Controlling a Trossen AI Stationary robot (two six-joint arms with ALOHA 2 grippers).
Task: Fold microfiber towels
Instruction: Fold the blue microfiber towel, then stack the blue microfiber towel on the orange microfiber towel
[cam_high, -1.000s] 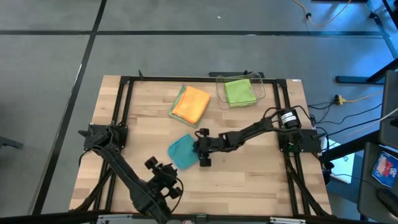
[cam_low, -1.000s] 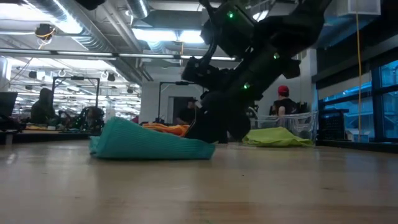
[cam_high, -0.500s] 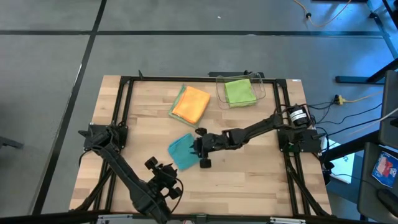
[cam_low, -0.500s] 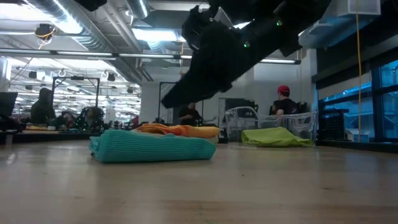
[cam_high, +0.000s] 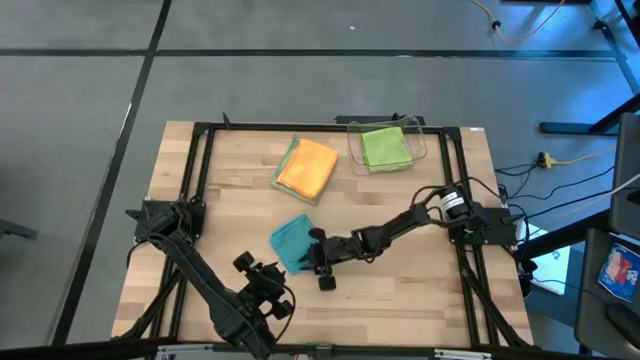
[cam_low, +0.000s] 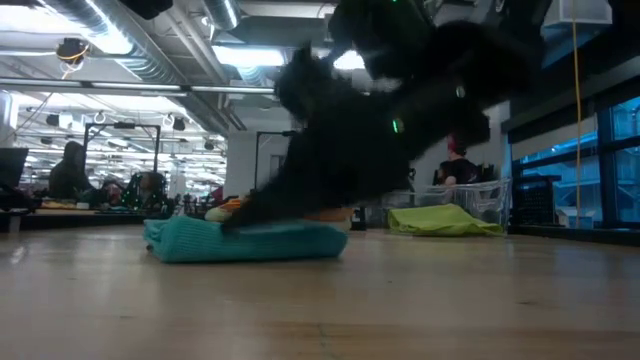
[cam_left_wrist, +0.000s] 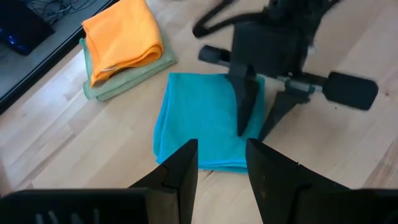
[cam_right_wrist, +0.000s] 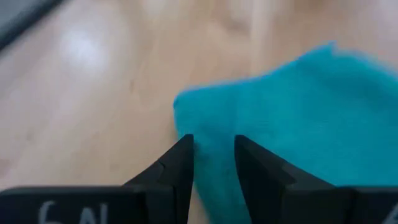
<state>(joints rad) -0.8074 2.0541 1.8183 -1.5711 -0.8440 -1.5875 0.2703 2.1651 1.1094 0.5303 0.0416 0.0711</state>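
Note:
A teal towel (cam_high: 290, 243) lies folded flat on the wooden table, a little left of the middle. My right gripper (cam_left_wrist: 252, 135) reaches in from the right, slanting down over the towel's near right edge. Its fingers stand open with a narrow gap, one finger (cam_left_wrist: 244, 112) above the cloth, the other (cam_left_wrist: 273, 118) beyond its edge. My left gripper (cam_left_wrist: 221, 152) waits open near the table's near edge (cam_high: 262, 283), pointing at the towel. An orange towel (cam_high: 308, 166) rests folded on a pale sage one (cam_high: 284, 168). A lime green towel (cam_high: 385, 148) lies in the clear bin. My right gripper comes at the teal towel's near right edge (cam_left_wrist: 249, 140) from the table's right, slanting down. In the low view a dark fingertip (cam_low: 235, 222) reaches the towel's top. The arm is blurred there, and I cannot tell whether it touches the cloth.
The clear plastic bin (cam_high: 422, 140) stands at the far right. Black frame rails (cam_high: 205, 180) run along the table's edges. Bare wood (cam_high: 400, 300) lies near the right of the teal towel. People and benches show in the room behind the table.
My right gripper has moved toward the table's near edge and a little left. It has tipped flatter, low over the teal towel's near right edge. The towel's raised hump, seen a second ago in the low view, has sunk flat.

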